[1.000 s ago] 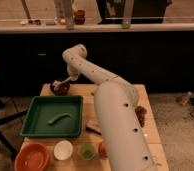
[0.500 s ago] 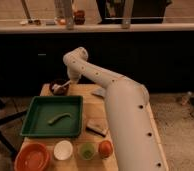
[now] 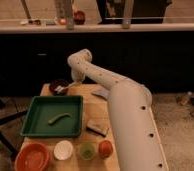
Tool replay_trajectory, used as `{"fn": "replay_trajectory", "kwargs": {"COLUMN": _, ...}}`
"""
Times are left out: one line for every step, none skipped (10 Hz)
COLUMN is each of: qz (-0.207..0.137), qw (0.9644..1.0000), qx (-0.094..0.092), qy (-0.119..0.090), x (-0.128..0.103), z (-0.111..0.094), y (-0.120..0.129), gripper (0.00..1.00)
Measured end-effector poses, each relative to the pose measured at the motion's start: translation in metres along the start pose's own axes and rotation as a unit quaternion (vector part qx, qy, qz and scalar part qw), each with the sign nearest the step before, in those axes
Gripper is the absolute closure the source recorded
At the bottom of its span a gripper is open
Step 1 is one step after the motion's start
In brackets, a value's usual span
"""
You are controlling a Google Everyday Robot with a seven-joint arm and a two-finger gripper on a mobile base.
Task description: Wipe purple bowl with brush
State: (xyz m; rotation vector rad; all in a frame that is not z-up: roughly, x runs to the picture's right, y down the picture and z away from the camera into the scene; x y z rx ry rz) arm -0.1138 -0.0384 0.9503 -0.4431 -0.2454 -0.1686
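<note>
The purple bowl point(image 3: 56, 86) sits at the far left corner of the wooden table point(image 3: 92, 112). The brush point(image 3: 64, 89) slants with its lower end inside the bowl and its white handle rising to the right. My gripper point(image 3: 75, 81) hangs just right of the bowl at the end of the white arm, shut on the upper end of the brush handle. The arm hides the table's right side.
A green tray point(image 3: 35, 125) holding a small green piece lies in front of the bowl. Along the near edge stand an orange bowl point(image 3: 32, 157), a white bowl point(image 3: 63, 150), a green cup point(image 3: 86, 150) and an orange fruit point(image 3: 105, 148). A grey block point(image 3: 97, 128) lies mid-table.
The arm's big forearm has swung to the right, uncovering the middle of the table and the near-edge items. The gripper stays at the purple bowl with the brush.
</note>
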Motion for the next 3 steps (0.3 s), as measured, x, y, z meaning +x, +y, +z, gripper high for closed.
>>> {"fn": "replay_trajectory", "kwargs": {"qz": 0.003, "qw": 1.0, "qx": -0.003, "qy": 0.003, "x": 0.002, "z": 0.004, "y": -0.006, "gripper": 1.0}}
{"fn": "replay_trajectory", "kwargs": {"qz": 0.004, "qw": 1.0, "qx": -0.004, "qy": 0.007, "x": 0.005, "z": 0.007, "y": -0.015, "gripper": 1.0}}
{"fn": "replay_trajectory", "kwargs": {"qz": 0.005, "qw": 0.9999, "qx": -0.006, "qy": 0.01, "x": 0.007, "z": 0.01, "y": -0.023, "gripper": 1.0}}
